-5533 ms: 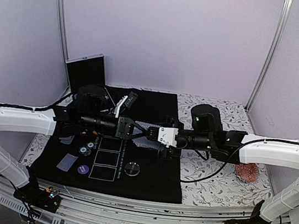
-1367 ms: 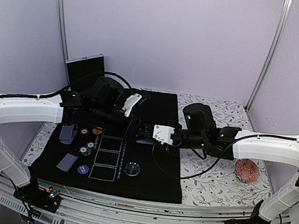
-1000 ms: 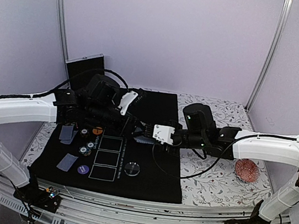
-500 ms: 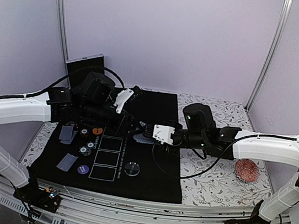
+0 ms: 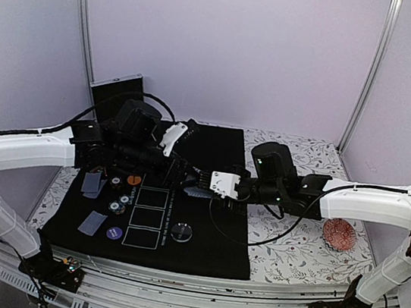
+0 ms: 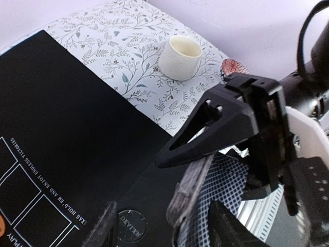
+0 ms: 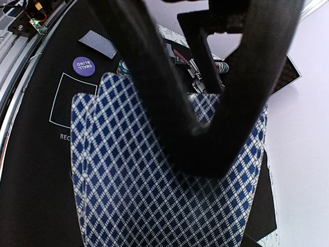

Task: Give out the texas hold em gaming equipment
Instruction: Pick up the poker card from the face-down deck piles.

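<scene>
My right gripper (image 7: 205, 154) is shut on a deck of playing cards (image 7: 139, 180) with blue lattice backs, held above the black mat (image 5: 200, 245). In the top view the right gripper (image 5: 203, 180) meets my left gripper (image 5: 185, 177) mid-mat. The left gripper (image 6: 164, 216) is open, and the deck's edge (image 6: 193, 198) stands between its fingers. On the mat's left lie two face-down cards (image 5: 94, 183) (image 5: 93, 222), striped chips (image 5: 118, 204), an orange disc (image 5: 134, 180) and a purple disc (image 5: 113, 232), and right of the printed squares a clear dealer disc (image 5: 182, 232).
A cream cup (image 6: 179, 56) stands on the flowered tablecloth beyond the mat. A reddish patterned dish (image 5: 338, 234) sits at the right. A dark upright box (image 5: 118, 97) stands at the back left corner. Printed white squares (image 5: 146, 218) mark the mat.
My left gripper has opened wider and, after drawing back left, has shifted a little right toward the deck. The right arm and the deck have moved a little left.
</scene>
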`<action>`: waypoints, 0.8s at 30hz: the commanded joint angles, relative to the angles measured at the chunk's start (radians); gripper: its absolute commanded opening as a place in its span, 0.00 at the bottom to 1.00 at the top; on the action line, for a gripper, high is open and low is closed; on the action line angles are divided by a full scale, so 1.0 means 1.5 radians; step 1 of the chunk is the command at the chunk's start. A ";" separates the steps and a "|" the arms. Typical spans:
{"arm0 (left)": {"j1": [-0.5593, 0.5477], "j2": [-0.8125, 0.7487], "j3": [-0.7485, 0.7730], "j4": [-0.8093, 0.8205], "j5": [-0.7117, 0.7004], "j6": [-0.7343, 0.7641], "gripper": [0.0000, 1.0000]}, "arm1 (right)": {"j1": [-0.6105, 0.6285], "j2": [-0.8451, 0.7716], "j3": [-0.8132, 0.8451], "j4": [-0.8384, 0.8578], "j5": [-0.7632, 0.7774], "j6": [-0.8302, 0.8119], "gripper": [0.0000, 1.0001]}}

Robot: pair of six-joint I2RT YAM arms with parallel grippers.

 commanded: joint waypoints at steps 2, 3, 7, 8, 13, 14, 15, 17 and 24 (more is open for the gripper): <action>-0.004 0.037 0.022 -0.021 -0.016 0.018 0.58 | -0.002 -0.003 0.012 0.003 -0.004 0.004 0.51; -0.003 0.034 0.021 -0.021 -0.015 0.019 0.57 | -0.001 -0.003 0.013 0.004 -0.004 0.004 0.51; 0.006 0.011 0.000 -0.011 -0.020 0.021 0.54 | -0.002 -0.001 0.013 0.004 -0.004 0.002 0.51; 0.011 0.007 -0.005 -0.014 -0.025 0.021 0.54 | -0.002 -0.001 0.014 0.004 -0.005 0.002 0.51; 0.017 -0.013 -0.017 -0.027 -0.028 0.019 0.53 | -0.002 0.000 0.015 0.002 -0.004 0.001 0.51; 0.018 -0.017 -0.020 -0.027 -0.028 0.018 0.54 | -0.002 0.000 0.015 0.002 -0.005 0.001 0.51; 0.017 -0.021 -0.022 -0.026 -0.025 0.018 0.55 | -0.002 0.000 0.015 0.002 -0.005 0.000 0.51; 0.018 -0.027 -0.022 -0.027 -0.020 0.016 0.59 | -0.001 0.000 0.015 0.002 -0.005 0.001 0.51; 0.028 -0.061 -0.019 -0.015 0.016 0.002 0.63 | -0.001 0.000 0.015 -0.002 -0.004 0.001 0.51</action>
